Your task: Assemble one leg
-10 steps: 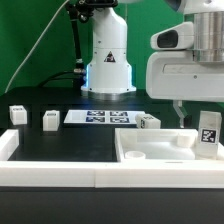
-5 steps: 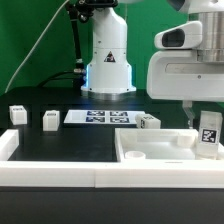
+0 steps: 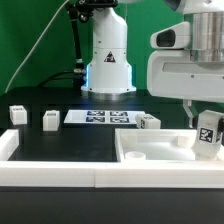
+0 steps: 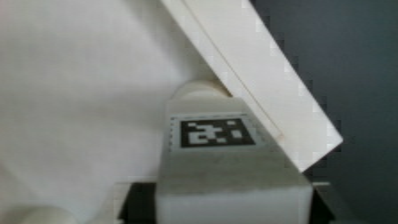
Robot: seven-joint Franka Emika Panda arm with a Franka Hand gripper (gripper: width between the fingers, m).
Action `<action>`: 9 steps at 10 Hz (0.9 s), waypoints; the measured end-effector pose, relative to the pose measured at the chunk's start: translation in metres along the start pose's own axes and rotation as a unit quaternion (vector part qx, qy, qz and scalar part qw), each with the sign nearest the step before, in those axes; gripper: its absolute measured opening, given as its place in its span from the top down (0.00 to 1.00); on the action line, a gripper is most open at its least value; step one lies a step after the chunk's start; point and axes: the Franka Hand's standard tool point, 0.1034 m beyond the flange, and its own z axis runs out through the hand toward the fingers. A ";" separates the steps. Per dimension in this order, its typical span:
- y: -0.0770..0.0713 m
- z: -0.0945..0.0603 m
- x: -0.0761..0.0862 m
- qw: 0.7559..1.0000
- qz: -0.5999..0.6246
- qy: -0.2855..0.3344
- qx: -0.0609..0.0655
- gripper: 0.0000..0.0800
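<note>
**Tagged leg pinched at the tray's end**

Exterior view: the small white upright leg block (image 3: 208, 134) carries a black-and-white square marker tag with no readable letters. The white two-finger gripper (image 3: 204, 122) pinches it at the exterior view's right end of the large white square rimmed tray (image 3: 150, 152). Behind lie the marker board (image 3: 100, 118) and a small white block (image 3: 148, 122) near the tray. The white robot base (image 3: 108, 60) bears a tiny unreadable label.

Wrist view: dark fingers (image 4: 143, 205) press both sides of the leg, beside the tray's raised rim.

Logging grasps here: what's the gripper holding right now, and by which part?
The leg, clamped on its two opposite sides at the end nearest the gripper, with its tagged face uncovered.
</note>
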 end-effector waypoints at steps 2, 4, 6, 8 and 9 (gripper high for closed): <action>0.001 0.002 -0.003 0.992 0.128 -0.005 0.001 0.63; -0.001 0.002 -0.004 0.966 0.258 -0.001 0.006 0.63; -0.003 0.003 -0.006 0.924 0.382 -0.003 0.007 0.63; -0.003 0.003 -0.005 0.887 0.462 -0.005 0.006 0.63; -0.001 0.003 -0.003 0.881 0.473 -0.009 0.004 0.63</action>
